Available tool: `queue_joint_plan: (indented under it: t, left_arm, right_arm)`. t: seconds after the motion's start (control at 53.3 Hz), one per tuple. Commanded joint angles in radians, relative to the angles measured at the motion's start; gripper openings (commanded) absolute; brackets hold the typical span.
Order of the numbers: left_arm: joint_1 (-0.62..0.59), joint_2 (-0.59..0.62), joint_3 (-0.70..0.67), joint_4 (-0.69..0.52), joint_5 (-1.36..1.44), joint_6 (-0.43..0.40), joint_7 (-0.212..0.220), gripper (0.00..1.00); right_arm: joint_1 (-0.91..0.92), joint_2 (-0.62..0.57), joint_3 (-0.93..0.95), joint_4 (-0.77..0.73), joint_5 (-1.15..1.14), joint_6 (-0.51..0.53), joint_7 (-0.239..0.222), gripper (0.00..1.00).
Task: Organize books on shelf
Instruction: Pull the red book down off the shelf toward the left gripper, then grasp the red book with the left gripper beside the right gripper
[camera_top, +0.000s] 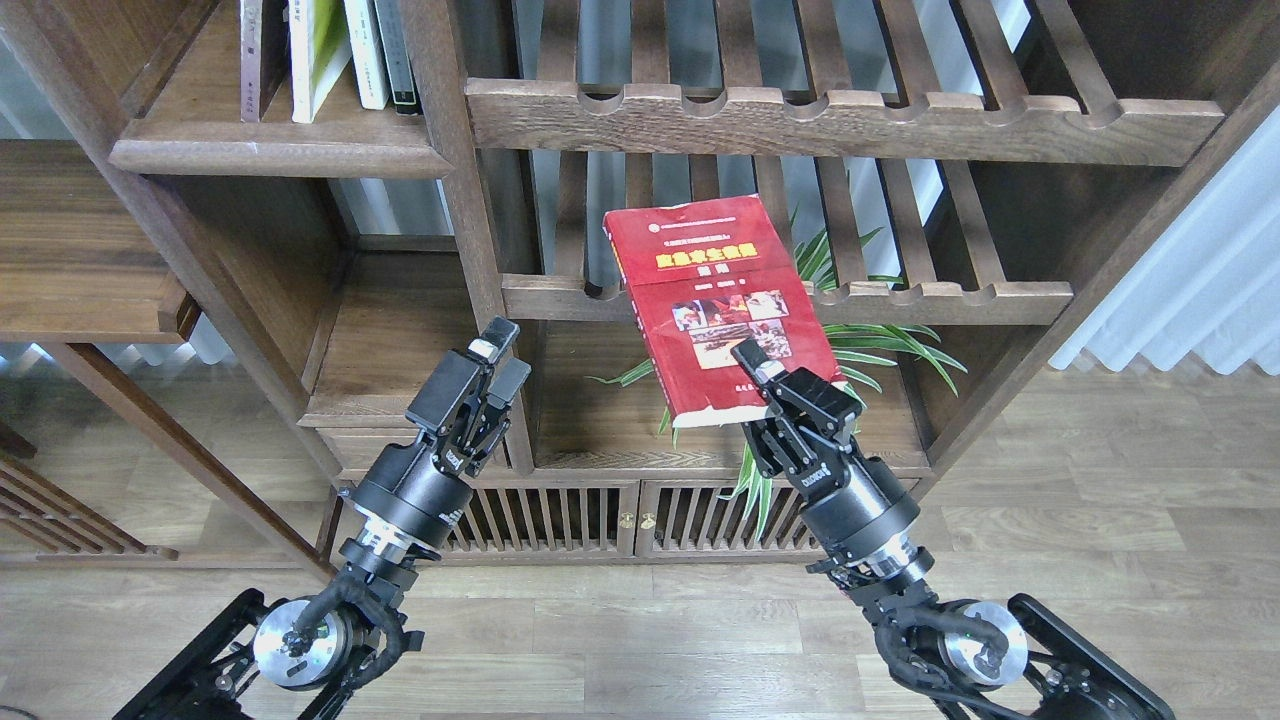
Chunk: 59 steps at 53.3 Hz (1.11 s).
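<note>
The red book (722, 312) is pinched at its lower edge by the right gripper (762, 385). The left gripper (497, 370) is spread, empty. Up-left, the shelf (270, 152) is seen; below, wood flooring (640, 630).

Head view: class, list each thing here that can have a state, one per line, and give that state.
Red book: held in the air, tilted, cover facing the camera, white page edges showing at the bottom.
Right gripper: shut on the red book's lower edge.
Left gripper: open, holding nothing.
Books on the shelf: standing upright.
Cabinet doors: closed.
Plant: behind the red book, partly hidden.
</note>
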Motion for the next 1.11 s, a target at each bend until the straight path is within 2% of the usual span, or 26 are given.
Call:
queue_joint_plan:
  t: [0.0,0.188,0.375,0.675,1.088]
  left_arm:
    - [0.000,0.000,0.013,0.000,-0.030,0.000,0.000,0.81]
    - [0.004,0.000,0.043,0.000,-0.033,0.000,-0.001,0.81]
    - [0.011,0.000,0.120,0.002,-0.033,0.000,-0.004,0.83]
    - [0.009,0.000,0.138,-0.001,-0.054,0.000,-0.004,0.82]
    - [-0.008,0.161,0.207,-0.024,-0.120,0.000,0.000,0.79]
  right_arm:
    - [-0.016,0.001,-0.006,-0.001,0.002,0.000,-0.058,0.03]
    - [-0.021,0.001,-0.024,-0.004,0.002,0.000,-0.103,0.03]
    - [-0.021,0.000,-0.072,-0.022,0.002,0.000,-0.112,0.03]
    - [-0.022,0.000,-0.110,-0.056,0.002,0.000,-0.129,0.04]
    - [-0.016,0.009,-0.121,-0.077,0.002,0.000,-0.163,0.04]
